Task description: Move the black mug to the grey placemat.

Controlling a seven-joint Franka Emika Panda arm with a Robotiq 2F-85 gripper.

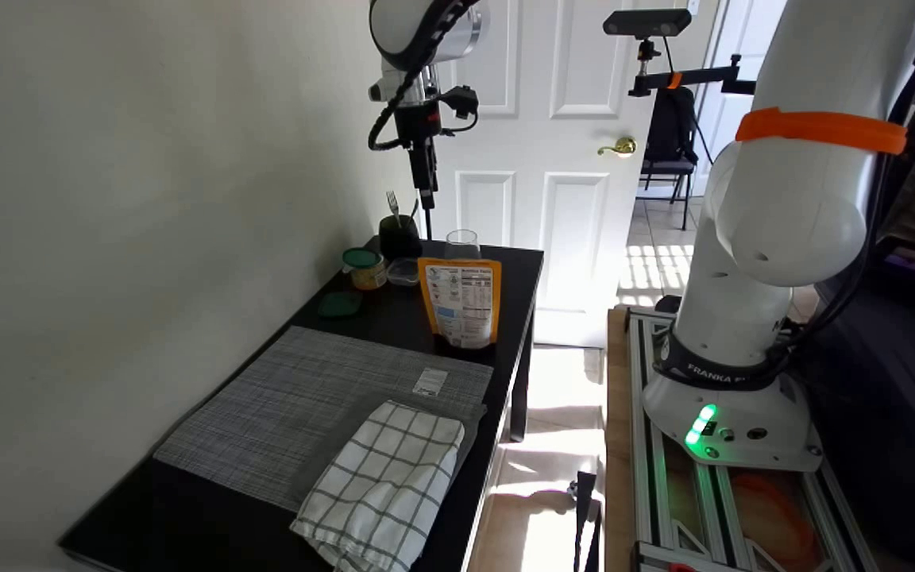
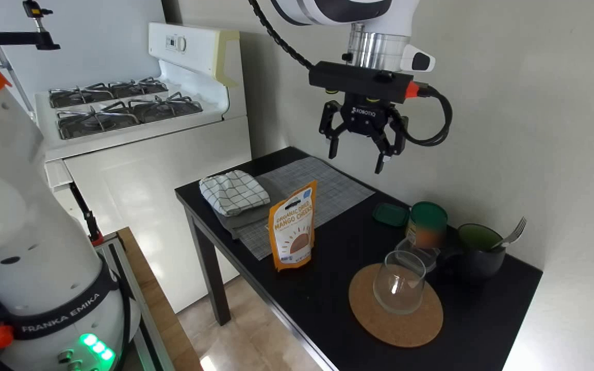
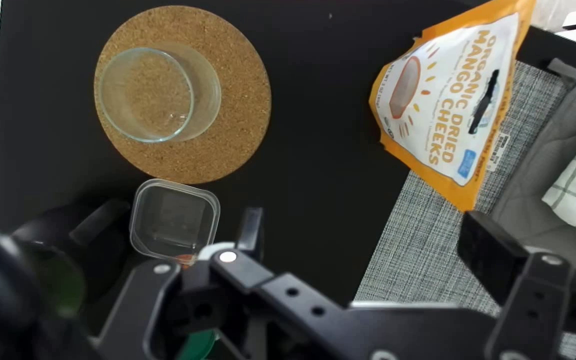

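Observation:
The black mug (image 2: 477, 264) stands upright at the table's far end near the wall, with a fork in it and a green inside. It also shows in an exterior view (image 1: 399, 237) and, blurred and partly hidden, in the wrist view (image 3: 58, 275). The grey placemat (image 1: 267, 405) lies flat at the other end, also in an exterior view (image 2: 346, 189) and the wrist view (image 3: 418, 250). My gripper (image 2: 357, 156) is open and empty, well above the table and apart from the mug. Its fingers are spread wide in the wrist view (image 3: 370, 242).
An orange snack bag (image 2: 293, 226) stands beside the mat. A glass (image 2: 399, 283) stands on a round cork mat (image 2: 400, 332). A clear container (image 3: 173, 220), a green-lidded jar (image 2: 427, 224) and a green lid (image 2: 391, 214) lie near the mug. A checked cloth (image 1: 386, 485) covers part of the placemat.

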